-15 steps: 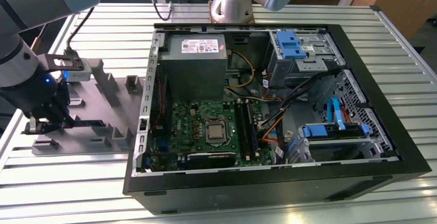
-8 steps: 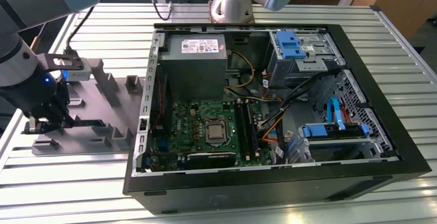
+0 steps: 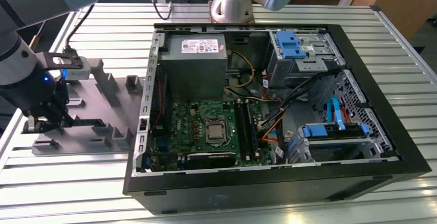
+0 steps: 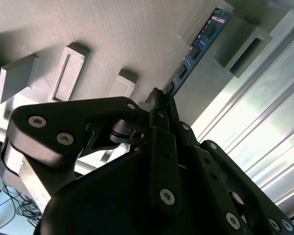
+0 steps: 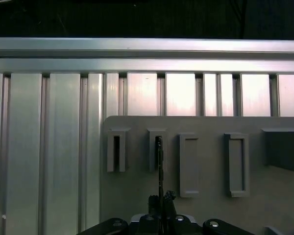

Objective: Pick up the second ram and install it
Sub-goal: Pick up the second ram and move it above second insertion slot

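Holding the ram (image 4: 195, 51) by one end in a closed gripper (image 4: 159, 103), far end at a tray (image 4: 137, 34) slot on the counter (image 3: 68, 183) beside the case (image 3: 273, 188); likely light, stiff, brittle, best pinched on its flat faces, clear of contacts.

The second ram (image 4: 193, 51) is blue with black chips — its holder (image 4: 117, 34) grey, the table (image 4: 264, 112) ribbed silver.

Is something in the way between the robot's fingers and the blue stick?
Nothing visible. The gripper is closed on one end of the second ram, whose far end is at a slot in the gray holder.
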`<move>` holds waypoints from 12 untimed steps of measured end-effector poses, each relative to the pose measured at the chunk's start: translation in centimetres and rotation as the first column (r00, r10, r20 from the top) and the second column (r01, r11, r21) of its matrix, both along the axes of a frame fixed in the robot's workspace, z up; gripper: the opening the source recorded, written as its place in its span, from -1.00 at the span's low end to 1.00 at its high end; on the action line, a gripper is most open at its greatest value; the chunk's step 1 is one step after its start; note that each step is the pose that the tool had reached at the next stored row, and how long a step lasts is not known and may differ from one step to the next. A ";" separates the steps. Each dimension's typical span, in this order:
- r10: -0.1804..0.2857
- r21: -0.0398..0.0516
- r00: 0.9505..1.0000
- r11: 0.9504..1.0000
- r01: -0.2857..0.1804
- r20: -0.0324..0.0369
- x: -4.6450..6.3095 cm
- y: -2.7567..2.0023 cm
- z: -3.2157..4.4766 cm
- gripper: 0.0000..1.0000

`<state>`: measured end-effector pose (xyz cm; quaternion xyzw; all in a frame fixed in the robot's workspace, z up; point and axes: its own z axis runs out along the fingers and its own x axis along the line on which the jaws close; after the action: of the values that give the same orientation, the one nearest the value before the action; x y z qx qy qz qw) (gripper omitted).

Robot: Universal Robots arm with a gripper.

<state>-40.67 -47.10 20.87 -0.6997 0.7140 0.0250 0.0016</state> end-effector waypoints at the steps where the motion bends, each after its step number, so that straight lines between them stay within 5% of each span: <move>1: 0.000 0.000 1.000 1.000 0.000 0.000 0.0 0.00 0.02 -0.72; 12: 0.000 -0.001 1.000 1.000 0.000 0.000 0.0 0.00 0.30 -0.72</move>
<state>-40.66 -47.09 21.16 -0.6997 0.7140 0.0249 0.0013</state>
